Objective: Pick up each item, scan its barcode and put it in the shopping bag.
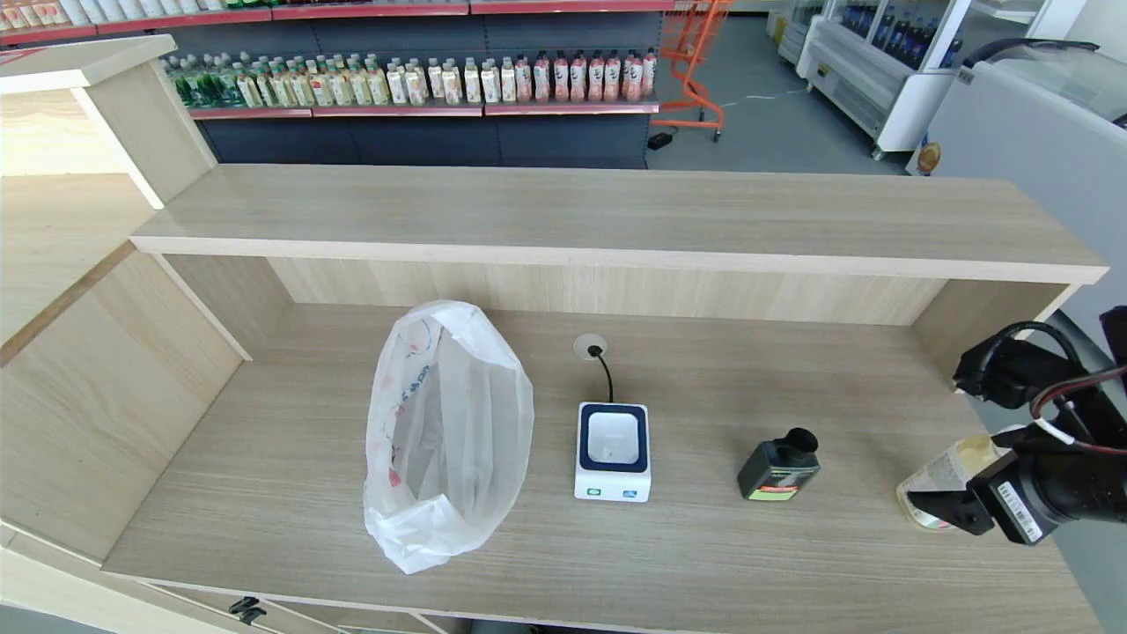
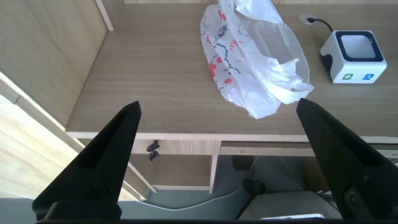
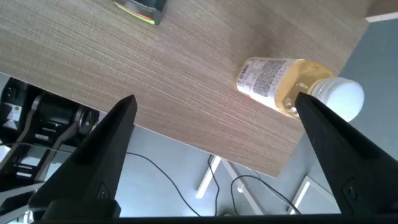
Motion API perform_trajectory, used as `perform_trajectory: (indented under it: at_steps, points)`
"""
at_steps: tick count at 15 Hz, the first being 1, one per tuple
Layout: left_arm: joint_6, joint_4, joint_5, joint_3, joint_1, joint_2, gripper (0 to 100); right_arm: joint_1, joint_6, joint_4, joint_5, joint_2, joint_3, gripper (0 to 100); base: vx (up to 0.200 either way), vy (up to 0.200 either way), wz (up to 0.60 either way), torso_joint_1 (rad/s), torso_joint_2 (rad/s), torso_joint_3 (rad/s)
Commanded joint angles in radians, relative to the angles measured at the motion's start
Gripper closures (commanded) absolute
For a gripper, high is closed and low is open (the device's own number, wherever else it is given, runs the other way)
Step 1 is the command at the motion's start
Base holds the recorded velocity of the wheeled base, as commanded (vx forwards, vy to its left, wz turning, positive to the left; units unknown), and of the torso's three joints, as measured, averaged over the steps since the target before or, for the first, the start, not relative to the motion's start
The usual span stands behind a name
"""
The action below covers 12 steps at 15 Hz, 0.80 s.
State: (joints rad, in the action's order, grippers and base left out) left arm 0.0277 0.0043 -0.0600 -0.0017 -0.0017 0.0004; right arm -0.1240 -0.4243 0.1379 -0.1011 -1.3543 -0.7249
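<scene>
Bottle (image 3: 273, 81) is sitting near the right edge of the counter (image 1: 616, 546), just beside my right gripper (image 3: 216, 101), which is gaping wide and gripping nothing. I'm aiming to close squarely around its mid-body, leaving the label facing out for the scanner (image 1: 613, 451).

Found a translucent white shopping bag (image 1: 449, 431) with red and blue print slumped on the table (image 1: 704, 546), mouth open, just left of a white scanner (image 1: 613, 451) with a dark blue frame and black cable. Saw a small dark bottle (image 1: 779, 467) with black cap and orange-and-green label right of the scanner, and by the table's right edge a clear bottle (image 1: 942, 475) of yellowish liquid, white-capped, well apart from the bag.
</scene>
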Motion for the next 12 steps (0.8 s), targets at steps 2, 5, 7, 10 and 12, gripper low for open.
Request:
perform_trajectory:
  at_steps: [2,5,7,10,12]
  points:
    - [0.0,0.0,0.0,0.0,0.0,0.0,0,0.003,-0.001,-0.043,0.0,-0.042,0.065,0,0.0,0.0,0.0,0.0,0.0,0.0]
    - [0.0,0.0,0.0,0.0,0.0,0.0,0,0.006,-0.001,-0.161,0.006,-0.117,0.093,0,0.0,0.0,0.0,0.0,0.0,0.0]
    - [0.0,0.0,0.0,0.0,0.0,0.0,0,0.007,-0.002,-0.331,0.046,-0.212,0.128,0,0.0,0.0,0.0,0.0,0.0,0.0]
    - [0.0,0.0,0.0,0.0,0.0,0.0,0,0.02,-0.091,-0.532,0.121,-0.361,0.154,0,0.0,0.0,0.0,0.0,0.0,0.0]
    - [0.0,0.0,0.0,0.0,0.0,0.0,0,0.018,-0.128,-0.6,0.199,-0.437,0.145,0,0.0,0.0,0.0,0.0,0.0,0.0]
